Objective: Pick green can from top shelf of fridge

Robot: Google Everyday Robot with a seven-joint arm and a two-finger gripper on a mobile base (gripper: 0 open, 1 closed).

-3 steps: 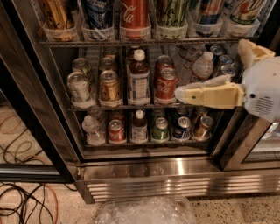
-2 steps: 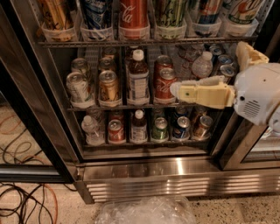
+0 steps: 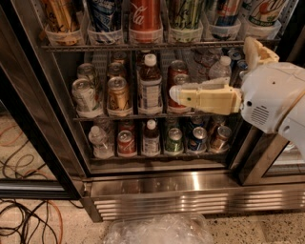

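Note:
The fridge [image 3: 190,190] stands open before me, its racks full of drinks. The green can [image 3: 185,13], pale green with dark leafy markings, stands in a whitish tub on the top shelf [image 3: 71,47], fourth from the left; its top is cut off by the frame edge. My gripper [image 3: 183,95], cream-coloured on a white arm from the right, points left in front of the middle rack. It is level with a red can [image 3: 175,71], well below the green can and holding nothing that I can see.
A red cola can [image 3: 145,14] and a blue can [image 3: 105,14] flank the green one. Bottles [image 3: 150,86] and cans fill the lower racks. Dark door frames stand left [image 3: 28,119] and right [image 3: 257,152]. Cables [image 3: 24,219] and a clear plastic bag [image 3: 157,231] lie on the floor.
My gripper has moved left and slightly up across the middle rack, from the right side toward the red can. The drinks have not moved.

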